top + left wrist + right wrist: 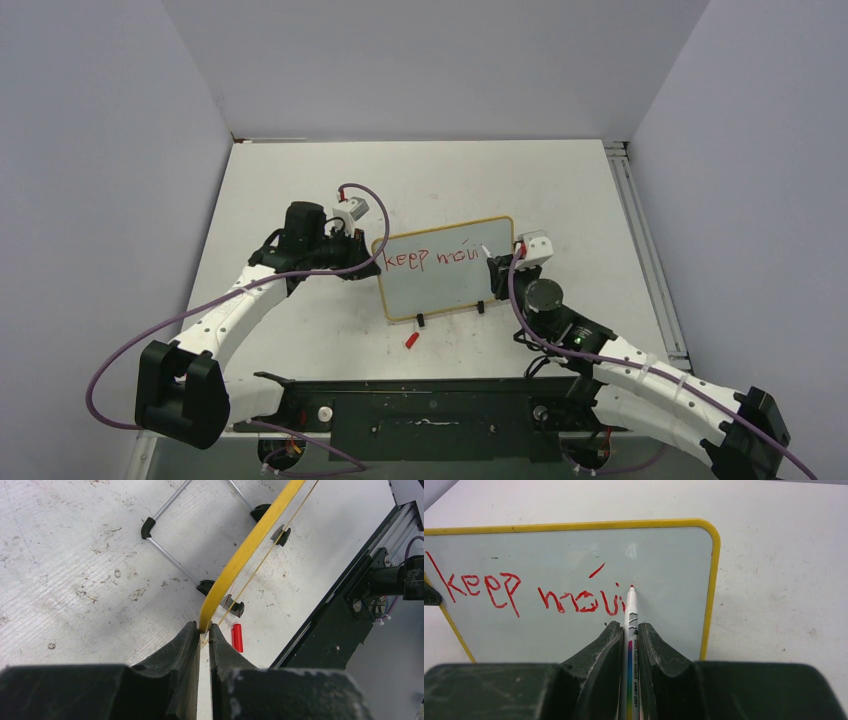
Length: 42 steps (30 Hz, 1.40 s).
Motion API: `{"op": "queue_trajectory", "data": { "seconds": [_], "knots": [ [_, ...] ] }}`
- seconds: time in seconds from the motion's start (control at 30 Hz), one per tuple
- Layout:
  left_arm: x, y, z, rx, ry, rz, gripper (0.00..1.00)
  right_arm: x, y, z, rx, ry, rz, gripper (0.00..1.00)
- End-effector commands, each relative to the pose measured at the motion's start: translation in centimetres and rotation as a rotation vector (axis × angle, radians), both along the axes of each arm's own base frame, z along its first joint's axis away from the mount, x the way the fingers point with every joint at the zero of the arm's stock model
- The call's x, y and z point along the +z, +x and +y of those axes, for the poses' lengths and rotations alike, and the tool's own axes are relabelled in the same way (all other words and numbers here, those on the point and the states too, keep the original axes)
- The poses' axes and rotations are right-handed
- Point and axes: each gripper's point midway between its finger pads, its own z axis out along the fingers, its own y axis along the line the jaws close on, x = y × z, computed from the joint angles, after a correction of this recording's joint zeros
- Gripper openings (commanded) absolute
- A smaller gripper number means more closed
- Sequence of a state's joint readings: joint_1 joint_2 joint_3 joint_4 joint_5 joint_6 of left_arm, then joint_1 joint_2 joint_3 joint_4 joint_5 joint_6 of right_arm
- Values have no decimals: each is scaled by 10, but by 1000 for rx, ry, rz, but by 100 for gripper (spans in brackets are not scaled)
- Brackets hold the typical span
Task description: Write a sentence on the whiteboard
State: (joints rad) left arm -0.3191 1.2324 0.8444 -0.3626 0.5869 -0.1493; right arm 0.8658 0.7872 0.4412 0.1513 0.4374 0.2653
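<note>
Table (300, 180) w/ whiteboard (445, 295) standing approx centre, long axis 9–3 in top view. L gripper (205, 630) clamped on the board's frame at its 9 o'clock edge. R gripper (629, 627) closed round marker (631, 610), tip at the face, contact unclear. Sentence (504, 587) reads "keep movi". Red cap (411, 339) lies at board's 6. Next strokes prob. go toward tip's 3; little bare face left there. R arm nearer.

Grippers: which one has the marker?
The right gripper: it's shut on the marker, tip at the whiteboard just after "movi". The left gripper clamps the board's yellow frame instead.
</note>
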Motion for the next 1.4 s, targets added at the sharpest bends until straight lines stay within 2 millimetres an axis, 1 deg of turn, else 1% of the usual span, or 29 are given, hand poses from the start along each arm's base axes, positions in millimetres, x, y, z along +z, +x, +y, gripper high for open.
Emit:
{"op": "queue_trajectory", "data": {
  "seconds": [0.0, 0.23, 0.7, 0.8, 0.97, 1.2, 1.37],
  "knots": [
    [16, 9, -1, 14, -7, -43, 0, 10, 7, 0, -31, 33, -41, 5],
    [15, 9, -1, 14, -7, -42, 0, 2, 8, -1, -42, 26, -27, 5],
    [17, 8, -2, 11, -14, -46, 0, -21, -1, -8, -56, 27, 40, 5],
    [17, 8, -2, 10, -14, -45, 0, -23, -1, -8, -56, 29, 45, 5],
    [17, 8, -2, 9, -16, -46, 0, -18, 0, -7, -54, 39, 31, 5],
    [17, 8, -2, 9, -16, -46, 0, 2, 5, -4, -55, 60, -20, 5],
    [17, 8, -2, 8, -15, -43, 0, 12, 9, -5, -68, 61, -50, 5]
  ]
}}
